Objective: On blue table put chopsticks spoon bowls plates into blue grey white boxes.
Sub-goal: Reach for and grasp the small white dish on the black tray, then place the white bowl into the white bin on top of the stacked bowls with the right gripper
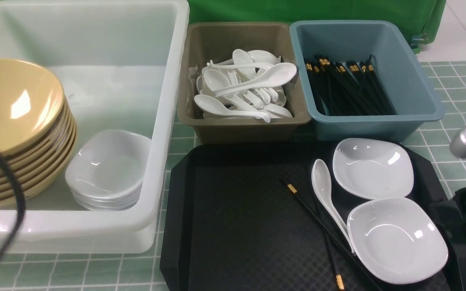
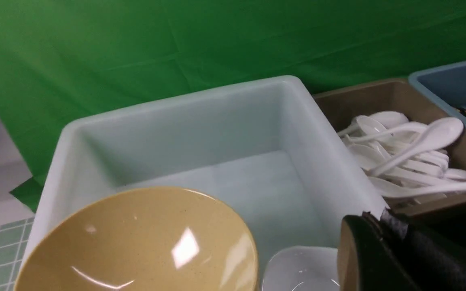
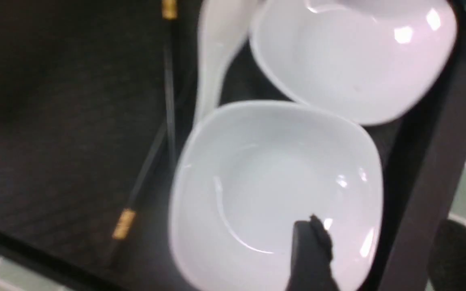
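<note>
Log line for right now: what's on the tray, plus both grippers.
on tray: far white bowl, near white bowl, spoon, chopsticks | left gripper: shut | right gripper: by near white bowl, partly open

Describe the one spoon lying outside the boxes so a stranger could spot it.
Start at the black tray nearest the robot. On its right half, a white spoon lies between the black chopsticks and two white dishes, bowl end pointing away. Unlike the spoons heaped in the grey-brown box, it lies alone.
</note>
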